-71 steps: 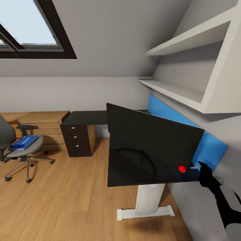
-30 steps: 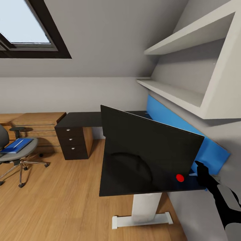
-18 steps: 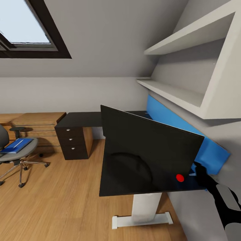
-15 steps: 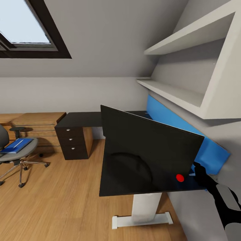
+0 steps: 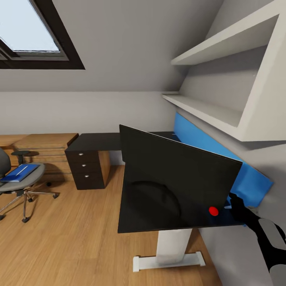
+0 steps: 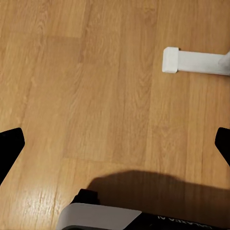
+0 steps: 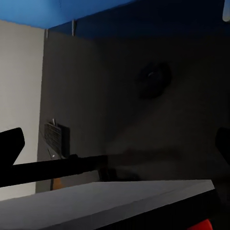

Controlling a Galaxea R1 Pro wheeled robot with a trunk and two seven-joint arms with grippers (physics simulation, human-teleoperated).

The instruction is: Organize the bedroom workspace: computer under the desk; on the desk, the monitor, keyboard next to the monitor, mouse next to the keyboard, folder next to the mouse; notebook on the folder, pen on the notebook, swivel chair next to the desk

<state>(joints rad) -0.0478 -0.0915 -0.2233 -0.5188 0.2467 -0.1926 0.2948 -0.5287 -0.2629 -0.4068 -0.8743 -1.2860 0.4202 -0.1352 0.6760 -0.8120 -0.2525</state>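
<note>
Head view: the monitor (image 5: 174, 174), a thin black panel with a red dot at its lower corner, stands on the black desk (image 5: 99, 140), its round base visible as a dark oval. The right gripper (image 5: 235, 203) reaches behind the screen's lower corner; its jaw state cannot be told here. The swivel chair (image 5: 18, 180) sits well apart on the wood floor, the blue folder (image 5: 18, 172) flat on its seat.

Left wrist view: the left gripper (image 6: 115, 141) hangs over bare floor (image 6: 96, 86) near the desk's white foot (image 6: 191, 61), jaws spread wide, holding nothing.

Right wrist view: the right gripper's fingers stand wide apart, empty, over the dark desktop; the oval mouse (image 7: 154, 80) lies ahead.

Judged step: arranging items behind the monitor. Next, the gripper must advance and close on the mouse.
</note>
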